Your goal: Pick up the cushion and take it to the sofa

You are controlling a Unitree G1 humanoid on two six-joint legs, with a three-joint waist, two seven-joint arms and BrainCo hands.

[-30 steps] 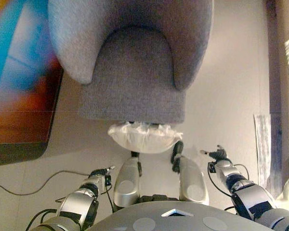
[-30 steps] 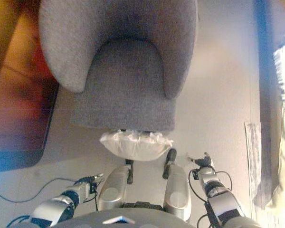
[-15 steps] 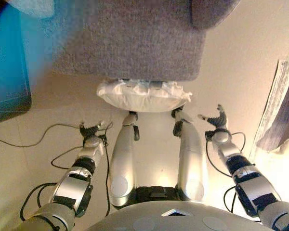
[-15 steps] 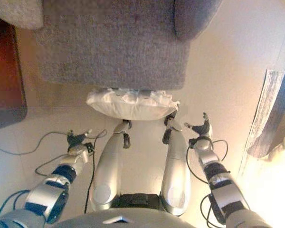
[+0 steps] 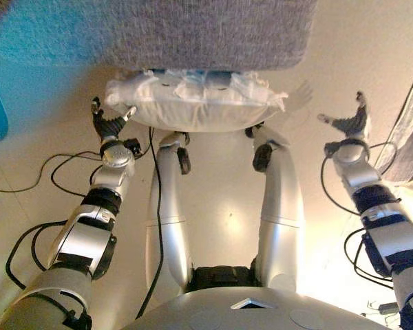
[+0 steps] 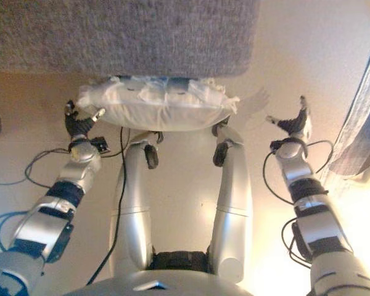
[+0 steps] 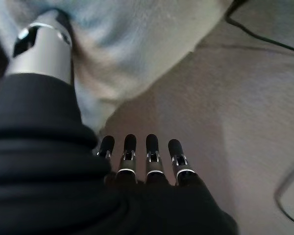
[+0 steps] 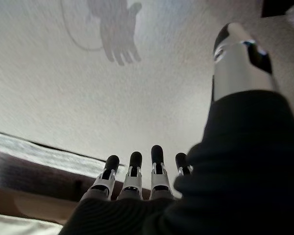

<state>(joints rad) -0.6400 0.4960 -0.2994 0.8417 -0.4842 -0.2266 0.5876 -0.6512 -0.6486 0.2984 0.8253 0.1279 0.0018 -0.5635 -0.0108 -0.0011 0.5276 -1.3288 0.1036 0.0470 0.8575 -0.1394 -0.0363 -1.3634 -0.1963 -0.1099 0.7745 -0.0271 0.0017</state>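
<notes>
The white cushion (image 5: 193, 106) lies on the pale floor (image 5: 220, 206), tucked right against the front edge of the grey sofa (image 5: 213, 34), and neither hand has it yet. The left hand (image 5: 109, 124) sits just beside the cushion's left end, fingers straight and thumb spread, holding nothing; its wrist view shows the thumb close to the white fabric, though whether it touches I cannot tell. The right hand (image 5: 350, 124) hangs well apart from the cushion's right end, fingers relaxed and splayed, also empty.

To do this step well, I'd judge the right hand needs to come in toward the cushion's right end so the two hands squeeze it from both sides evenly; a soft, crinkly cover like that looks likely to sag or slip if only one side is caught.

The sofa is cut off at the top, so only the front part of the seat where the cushion should land is in sight. The cushion's far edge, against the sofa, is hard to separate from the sofa base
</notes>
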